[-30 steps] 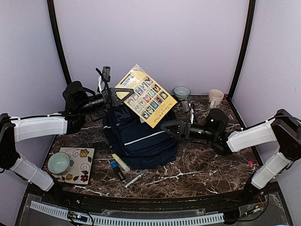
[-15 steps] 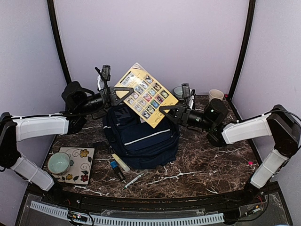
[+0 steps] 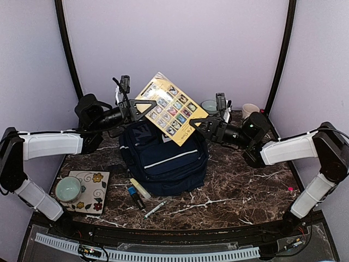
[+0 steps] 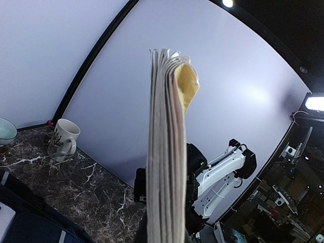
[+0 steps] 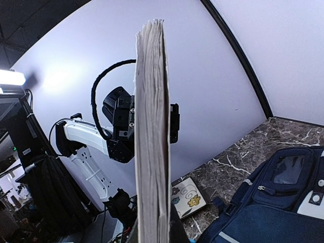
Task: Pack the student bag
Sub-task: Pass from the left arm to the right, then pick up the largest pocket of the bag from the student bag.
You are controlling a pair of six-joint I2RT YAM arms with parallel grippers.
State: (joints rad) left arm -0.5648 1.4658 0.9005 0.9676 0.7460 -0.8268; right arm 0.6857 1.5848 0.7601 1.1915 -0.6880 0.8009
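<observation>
Top external view has the bag (image 3: 163,161) lying on the worktop (image 3: 234,191) in the middle, between the two arms, its striped front facing up. A yellow book (image 3: 170,108) hangs tilted in the air just above the bag's far end, gripped from both sides: the left fingers (image 3: 143,102) are closed on its left edge and the right fingers (image 3: 199,124) are closed on its lower right edge. Both wrist views confirm this, each showing the book (image 4: 164,152) edge-on, rising straight out from between that arm's own fingers, with the other arm behind it; the right wrist view also shows the bag (image 5: 273,202) below and to the right. The book is not yet inside, and I cannot tell from these views whether the main compartment under it is unzipped. So the packing looks to be at an early stage: one item is lifted and lined up over the bag, none visibly stowed. Markers (image 3: 137,192) and a pen (image 3: 155,208) lie just beside the bag's near edge and may be meant for it too. A bowl (image 3: 68,188) sits on a floral mat (image 3: 94,191) near the left, and a mug (image 3: 250,112) stands at the back right.
</observation>
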